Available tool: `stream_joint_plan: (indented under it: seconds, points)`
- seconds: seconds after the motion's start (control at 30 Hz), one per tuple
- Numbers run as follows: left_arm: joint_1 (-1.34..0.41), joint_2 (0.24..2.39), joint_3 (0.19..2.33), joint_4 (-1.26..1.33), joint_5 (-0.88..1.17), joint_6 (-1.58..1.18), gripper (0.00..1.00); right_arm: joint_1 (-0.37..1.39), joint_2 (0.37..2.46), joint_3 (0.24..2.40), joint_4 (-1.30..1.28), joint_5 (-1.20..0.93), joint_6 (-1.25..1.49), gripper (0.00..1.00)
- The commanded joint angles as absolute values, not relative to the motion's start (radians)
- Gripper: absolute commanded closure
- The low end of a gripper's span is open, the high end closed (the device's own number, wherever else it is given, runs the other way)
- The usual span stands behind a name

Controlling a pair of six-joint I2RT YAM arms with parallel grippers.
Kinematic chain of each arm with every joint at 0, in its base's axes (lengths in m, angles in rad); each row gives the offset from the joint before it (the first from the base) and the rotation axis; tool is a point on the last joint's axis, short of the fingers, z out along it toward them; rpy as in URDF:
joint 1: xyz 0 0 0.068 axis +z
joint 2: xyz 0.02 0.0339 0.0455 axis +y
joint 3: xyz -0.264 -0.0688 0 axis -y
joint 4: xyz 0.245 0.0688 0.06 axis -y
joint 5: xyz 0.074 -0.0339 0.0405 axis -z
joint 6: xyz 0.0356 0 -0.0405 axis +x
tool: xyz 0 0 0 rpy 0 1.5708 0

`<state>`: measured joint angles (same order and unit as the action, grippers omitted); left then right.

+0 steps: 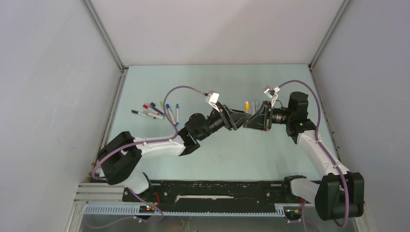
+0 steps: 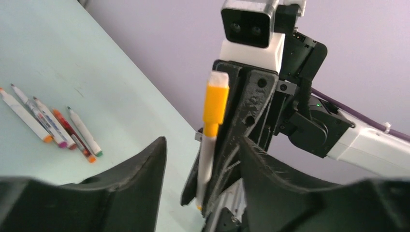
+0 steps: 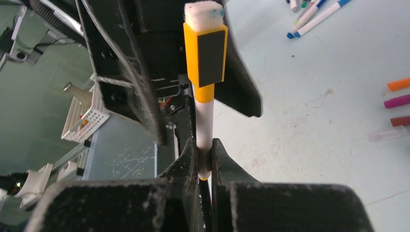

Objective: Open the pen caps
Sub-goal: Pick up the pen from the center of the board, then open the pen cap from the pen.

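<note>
One yellow pen cap (image 3: 205, 55) matters for the next move. It sits on the far end of a white pen barrel (image 3: 204, 125), white felt pad on top, and is held up off the table (image 1: 217, 82) betw. the two arms, roughly mid-table in the top view.

The barrel is clamped low down by the right gripper (image 3: 204, 152), with the jaws shut tight on it. The cap is left fully exposed above the right fingertips. The pen's long axis runs crosswise to the way the right jaws point and is seen upright in both wrist views.

The left gripper (image 2: 202, 142) is met head-on, jaws apart and nothing held. In its own view the pen stands in the gap betw. the two fingers, so the axis lies crosswise to the left closing line. That is judged favourable for a pinch. From the right wrist view the left fingers (image 3: 241, 82) are seen flanking the cap, w/ no contact visible. Whether the pads are level w/ the cap or short of it can't be told.

Judgement: the left arm is the one to act. The cap would need to be pinched by closing on it, then drawn off along the barrel axis, away from the right jaws.

Loose pens (image 1: 154, 110) lie close together on the table's far-left side.
</note>
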<state>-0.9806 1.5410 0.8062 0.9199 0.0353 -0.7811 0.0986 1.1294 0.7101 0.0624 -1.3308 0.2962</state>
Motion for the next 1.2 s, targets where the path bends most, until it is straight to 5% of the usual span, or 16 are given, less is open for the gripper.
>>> stream_joint_plan:
  seconds: [0.0, 0.17, 0.47, 0.73, 1.07, 1.17]
  points:
    - [-0.959, 1.463, 0.825, 0.937, 0.04, -0.781, 0.32, 0.092, 1.12, 0.715, 0.079, -1.493, 0.178, 1.0]
    - [-0.905, 1.423, 0.793, 0.939, 0.126, -0.779, 0.13, 0.084, 1.115, 0.715, 0.039, -1.554, 0.111, 1.0]
    - [-0.884, 1.457, 0.882, 0.851, 0.254, -0.781, 0.14, 0.089, 1.132, 0.715, 0.021, -1.548, 0.096, 1.0]
    - [-0.884, 1.512, 0.957, 0.831, 0.294, -0.809, 0.28, 0.091, 1.142, 0.715, 0.009, -1.527, 0.092, 1.0]
    - [-0.884, 1.583, 1.004, 0.889, 0.364, -0.879, 0.66, 0.095, 1.152, 0.715, 0.013, -1.518, 0.1, 1.0]
    - [-0.884, 1.586, 1.007, 0.9, 0.376, -0.887, 0.68, 0.094, 1.156, 0.715, 0.019, -1.516, 0.11, 1.0]
